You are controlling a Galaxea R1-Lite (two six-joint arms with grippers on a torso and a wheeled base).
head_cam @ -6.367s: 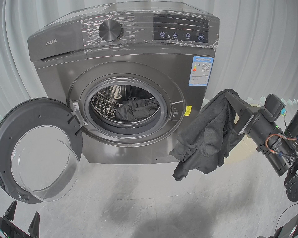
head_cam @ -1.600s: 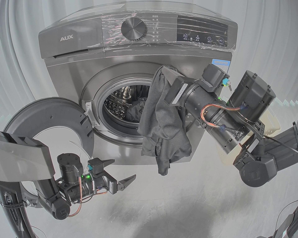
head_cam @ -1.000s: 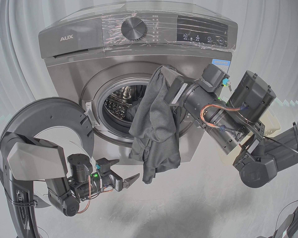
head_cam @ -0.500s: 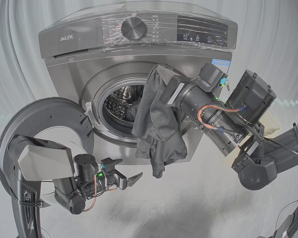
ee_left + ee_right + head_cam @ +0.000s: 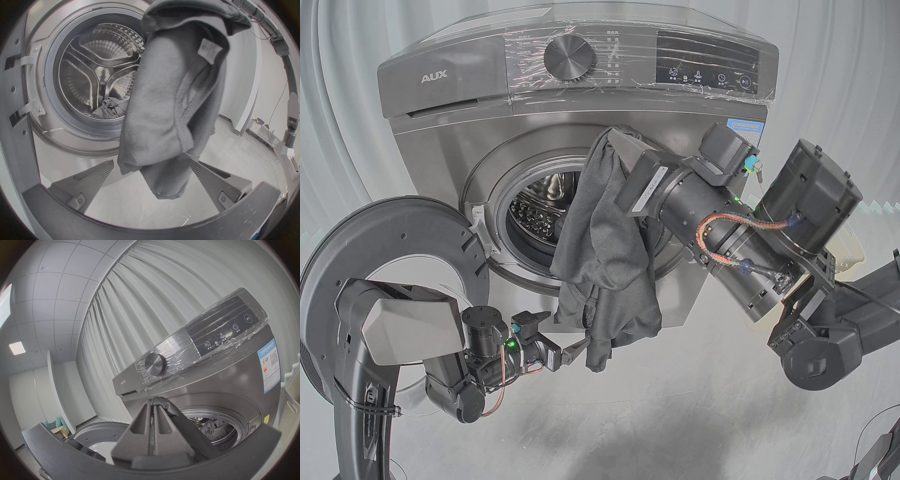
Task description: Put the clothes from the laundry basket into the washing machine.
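The right gripper [image 5: 614, 142] is pinching the top of a dark cloth [image 5: 603, 250], its fingers squeezed tight on it. The cloth is hanging down in front of the washing machine [image 5: 456, 125], over the right side of its round hole. The left gripper [image 5: 562, 335] is sitting low with fingers spread wide, and the cloth's bottom is dangling between them

Pale pleated curtain [image 5: 337, 125] behind, grey floor [image 5: 675, 406], tiled ceiling [image 5: 47, 287] with a lit panel [image 5: 17, 347]
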